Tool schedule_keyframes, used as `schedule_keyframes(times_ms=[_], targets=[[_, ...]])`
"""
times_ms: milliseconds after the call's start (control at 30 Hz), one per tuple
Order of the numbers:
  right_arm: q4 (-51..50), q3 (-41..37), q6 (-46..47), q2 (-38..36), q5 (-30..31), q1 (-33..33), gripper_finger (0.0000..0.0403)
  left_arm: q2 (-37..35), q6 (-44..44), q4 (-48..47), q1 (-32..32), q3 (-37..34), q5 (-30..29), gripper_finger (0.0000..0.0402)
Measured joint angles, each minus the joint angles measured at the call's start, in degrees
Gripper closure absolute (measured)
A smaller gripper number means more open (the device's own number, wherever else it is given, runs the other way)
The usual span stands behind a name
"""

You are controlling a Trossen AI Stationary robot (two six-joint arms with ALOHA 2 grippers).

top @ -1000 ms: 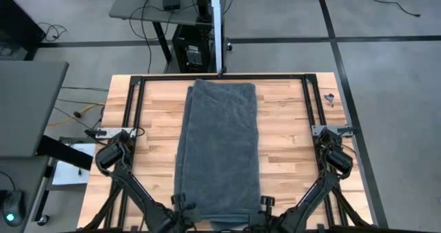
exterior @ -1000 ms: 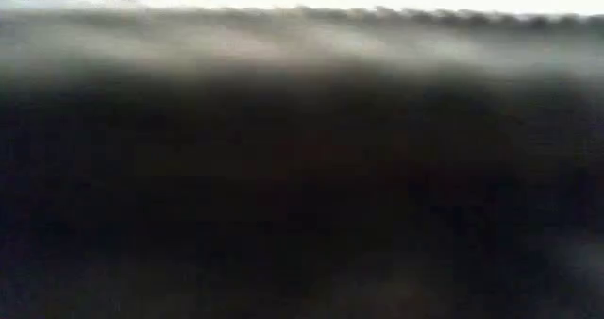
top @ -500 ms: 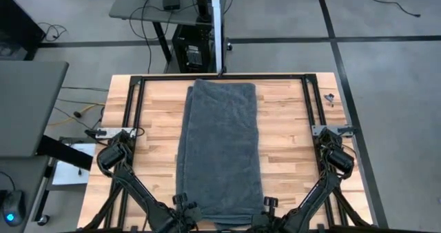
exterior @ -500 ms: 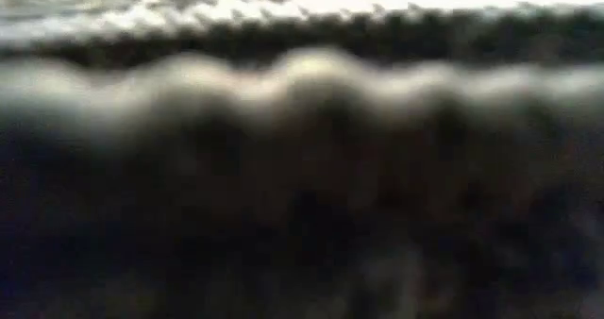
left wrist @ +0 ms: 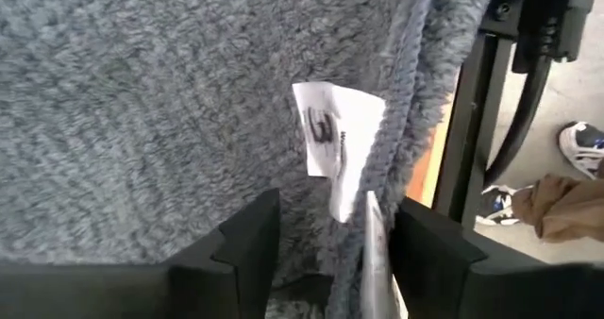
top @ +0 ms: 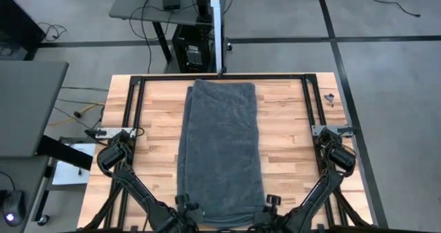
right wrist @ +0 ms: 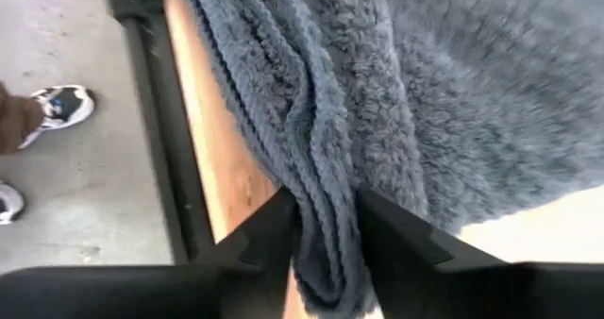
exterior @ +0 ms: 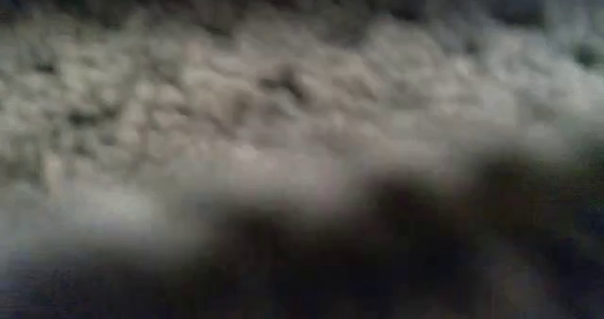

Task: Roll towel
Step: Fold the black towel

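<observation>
A dark grey towel (top: 220,154) lies folded in a long strip down the middle of the wooden table (top: 289,129), its far end at the black frame rail (top: 220,76) and its near end at the table's near edge, where both arms meet it. The left gripper (left wrist: 326,253) sits at the near left corner, its jaws parted with the towel's corded hem and a small white tag (left wrist: 335,144) between them; the tag bears dark printed marks too blurred to read. The right gripper (right wrist: 321,239) is at the near right corner, its fingers (right wrist: 269,234) standing close on either side of a bunched fold of the towel's edge, with cloth filling the gap; whether they pinch it cannot be told. Bare wood runs wide on both sides of the strip, giving open room to left and right. The low camera sees only terry pile pressed close before it. Beyond the table's near edge, both wrist cameras catch a person's shoes (right wrist: 57,107) on the grey floor.
</observation>
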Motion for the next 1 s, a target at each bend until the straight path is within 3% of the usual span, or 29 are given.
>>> schedule_keyframes(times_ms=[233,367,667,1000], targets=[[2.9,0.0,-3.9,1.5,5.4,3.1,0.018,0.0,0.4,0.3,0.0,0.7,0.1,0.0239],[9.9,0.0,-7.5,4.5,5.9,3.7,0.0153,0.0,-1.1,0.4,0.0,0.5,0.1,0.0239],[14.6,0.0,-12.1,7.3,10.9,-0.2,0.0148,0.0,-2.0,0.5,0.0,0.5,0.1,0.0239],[18.4,0.1,-16.6,10.1,9.9,-0.2,0.0148,0.0,-2.0,0.4,0.0,0.5,0.1,0.024]])
